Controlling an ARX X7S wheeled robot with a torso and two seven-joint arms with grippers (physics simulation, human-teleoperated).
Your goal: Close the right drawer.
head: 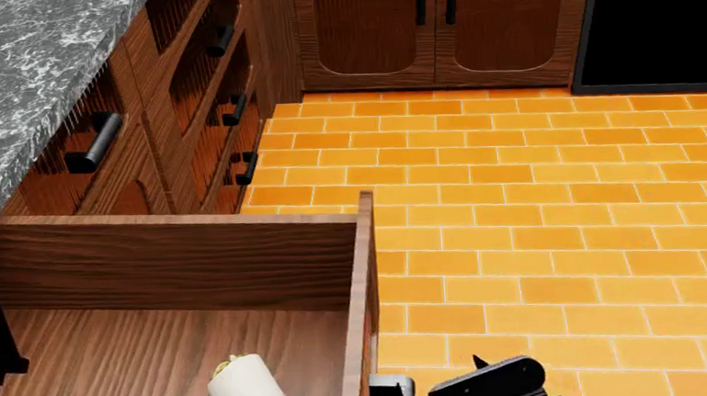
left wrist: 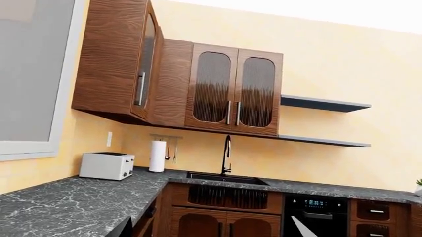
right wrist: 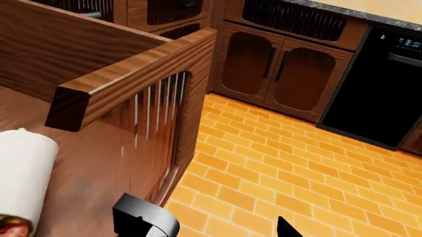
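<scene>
The right drawer (head: pixel 173 260) stands pulled out at the lower left of the head view, a deep reddish-brown wooden box. Its front panel (right wrist: pixel 132 74) runs close past my right wrist camera. The end of the silvery handle (right wrist: pixel 146 221) shows on the panel's floor side, also in the head view (head: pixel 393 393). My right gripper (head: pixel 489 390) hangs over the floor just beyond the handle, open (right wrist: pixel 211 232), with only floor between its fingertips. My left gripper (left wrist: pixel 211 232) is open and raised, facing the far kitchen wall, away from the drawer.
A food wrap in white paper lies inside the drawer. Smaller drawers with dark bar handles (head: pixel 92 145) sit under the grey marble countertop (head: pixel 26 61). Cabinet doors (head: pixel 435 18) and a black oven (head: pixel 656 23) line the far side of the orange brick floor (head: pixel 552 223).
</scene>
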